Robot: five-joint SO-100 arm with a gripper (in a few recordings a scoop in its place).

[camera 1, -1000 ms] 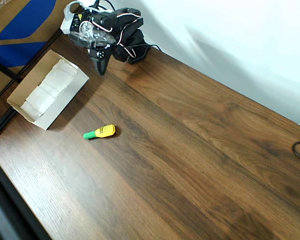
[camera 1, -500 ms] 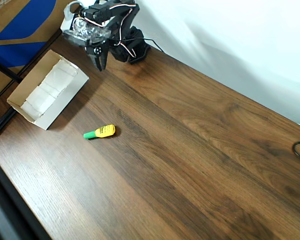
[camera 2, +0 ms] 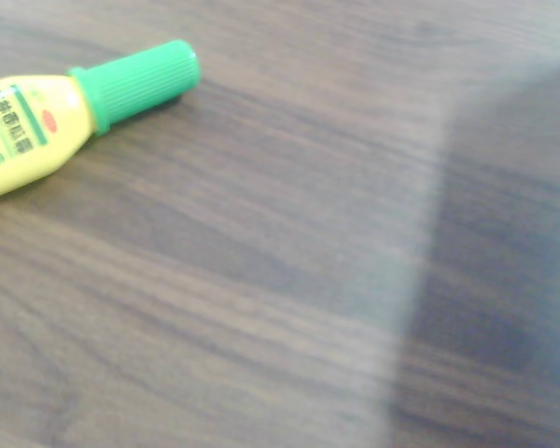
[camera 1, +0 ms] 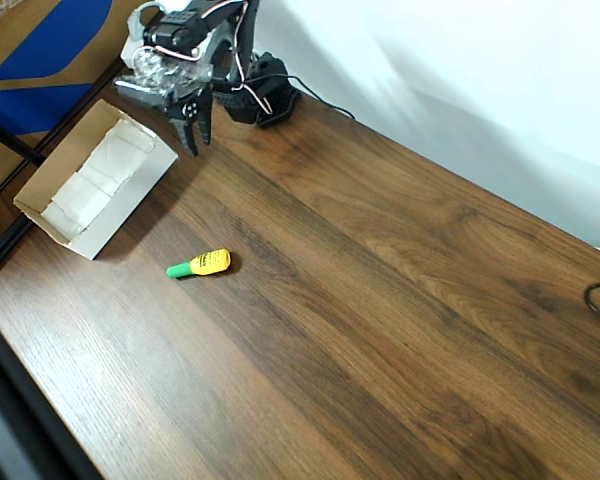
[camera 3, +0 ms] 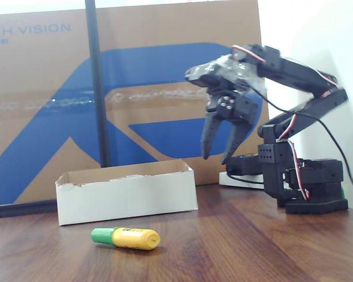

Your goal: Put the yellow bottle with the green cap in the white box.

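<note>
On dark wood table (camera 1: 400, 300), left to right in overhead view: white box (camera 1: 95, 180) at left edge; yellow bottle with the green cap (camera 1: 200, 265) lying flat just right of it, long axis approx. horizontal, cap pointing left; gripper (camera 3: 223, 141) raised above table, 2 fingers spread, holding nothing.

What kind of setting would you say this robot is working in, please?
Probably a small lab or hobby bench, not a home. A bare wood-grain table stands against a white wall, a large printed cardboard sheet leans behind as a backdrop, and the arm's wiring is exposed above its open pincer.
</note>
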